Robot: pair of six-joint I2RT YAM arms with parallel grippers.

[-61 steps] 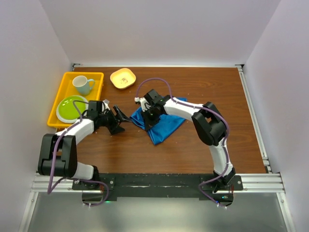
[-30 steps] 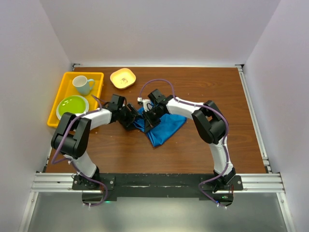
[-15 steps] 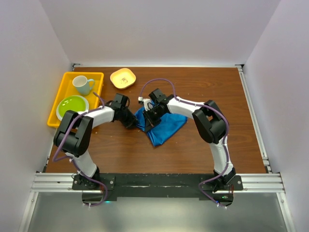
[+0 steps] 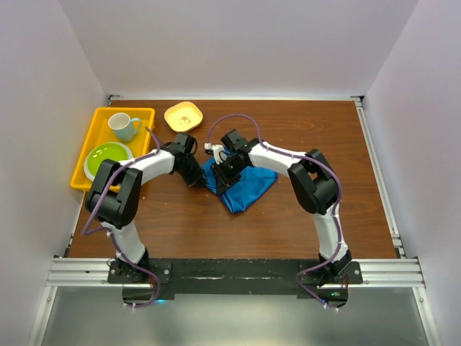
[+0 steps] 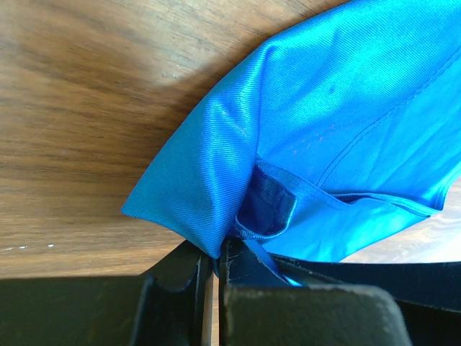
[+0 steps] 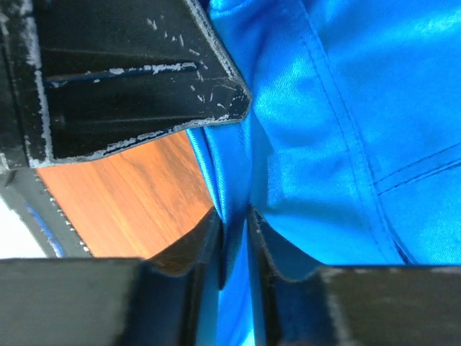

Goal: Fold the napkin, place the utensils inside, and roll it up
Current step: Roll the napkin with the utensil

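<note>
The napkin (image 4: 248,189) is a crumpled royal-blue cloth lying mid-table. My left gripper (image 4: 196,177) is at its left corner, and in the left wrist view the left gripper (image 5: 216,254) is shut on that corner of the napkin (image 5: 324,122). My right gripper (image 4: 222,179) sits just right of it on the same edge. In the right wrist view the right gripper (image 6: 232,225) has its jaws slightly apart, with a fold of the napkin (image 6: 338,108) hanging loosely between them. The left arm's black finger (image 6: 130,72) shows close above. The utensils are out of view.
A yellow tray (image 4: 92,144) at the far left holds a pale cup (image 4: 124,126) and a green plate (image 4: 108,157). A small yellow bowl (image 4: 183,116) stands behind the left gripper. White walls enclose the wooden table (image 4: 310,130).
My left arm swung right to the napkin's left corner and shut on it. The right gripper, earlier shut on the cloth, has parted its jaws a little.
</note>
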